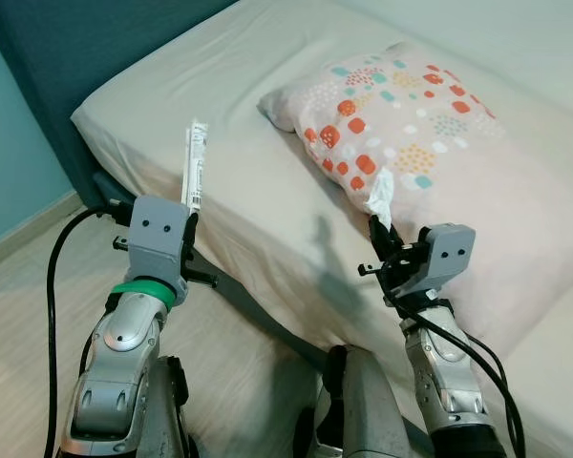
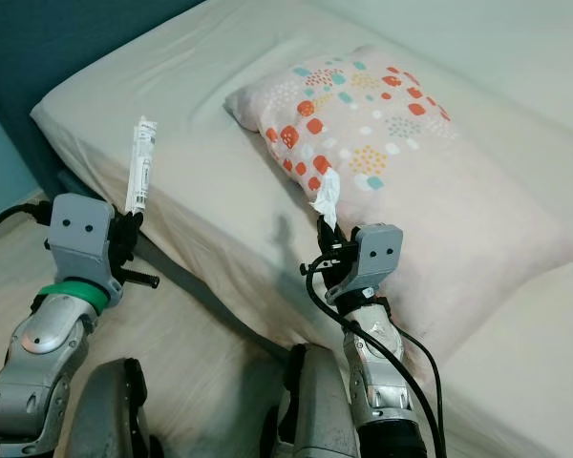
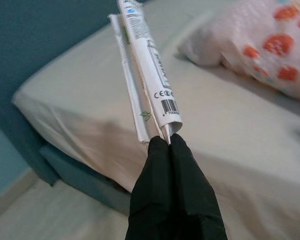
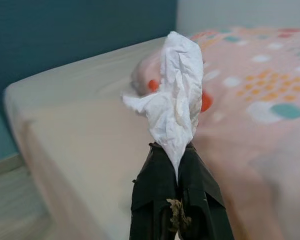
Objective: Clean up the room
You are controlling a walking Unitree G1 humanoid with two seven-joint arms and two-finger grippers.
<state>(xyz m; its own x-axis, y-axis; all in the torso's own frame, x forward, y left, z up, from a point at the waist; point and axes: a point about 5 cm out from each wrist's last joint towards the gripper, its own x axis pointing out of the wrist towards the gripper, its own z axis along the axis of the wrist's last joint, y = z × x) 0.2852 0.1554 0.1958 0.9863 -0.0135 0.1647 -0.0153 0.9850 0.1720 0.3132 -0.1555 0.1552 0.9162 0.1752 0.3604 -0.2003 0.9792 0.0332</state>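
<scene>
Two silver metal arms end in boxy grey wrist housings, each marked by two small dark screw holes. A bright green band [image 1: 143, 290] rings the left arm below its housing. A thick black cable [image 1: 52, 315] loops beside the left arm; thinner black cables [image 1: 468, 358] trail down the right arm. The left gripper [image 3: 168, 145] and right gripper [image 4: 176, 152] each carry two long matte black fingers.

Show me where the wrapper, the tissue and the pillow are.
wrapper [image 3: 150, 75], left wrist view, middle of its printed side
tissue [image 4: 174, 107], right wrist view, middle of the crumpled part
pillow [image 1: 430, 124], left eye view, patterned top
</scene>
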